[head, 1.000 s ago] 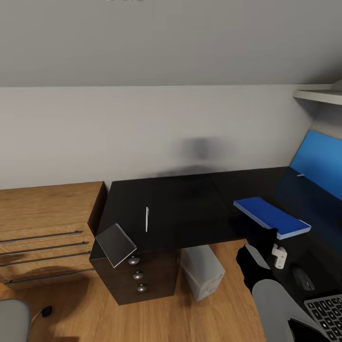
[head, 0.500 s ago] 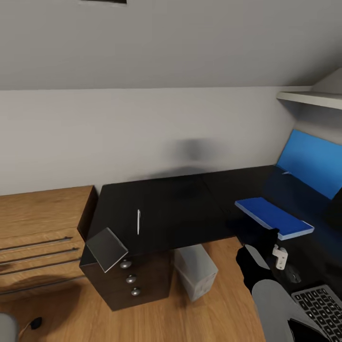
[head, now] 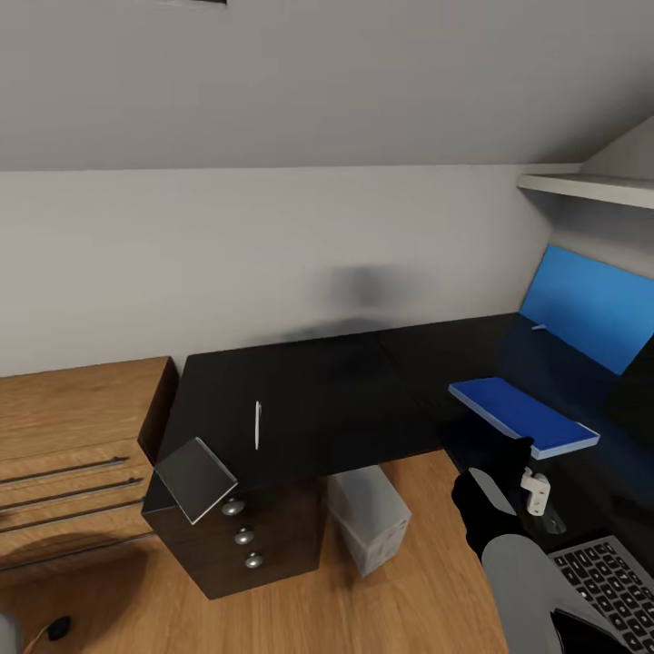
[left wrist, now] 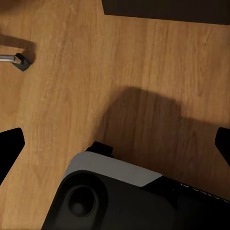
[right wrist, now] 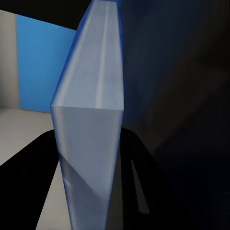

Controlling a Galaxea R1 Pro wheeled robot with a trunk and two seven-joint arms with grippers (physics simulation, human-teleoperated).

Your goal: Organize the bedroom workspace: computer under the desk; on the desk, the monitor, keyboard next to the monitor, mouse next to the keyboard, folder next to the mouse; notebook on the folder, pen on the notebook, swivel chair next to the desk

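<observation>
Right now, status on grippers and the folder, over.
Right gripper shut on folder, held over the desk. Left gripper open above bare floor. Notebook overhanging desk corner, pen beside it; nothing blocking.

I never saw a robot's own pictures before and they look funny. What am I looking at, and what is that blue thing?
These are pretend, computer-made pictures from a robot's cameras. The big one looks down from its head at a black desk. The other two come from cameras by its hands. The blue thing is a folder. The right gripper pinches its edge, so the right hand camera sees the folder very close. On the desk lie a white pen and a grey notebook at the corner. The keyboard is at the lower right, and the computer stands underneath.
</observation>
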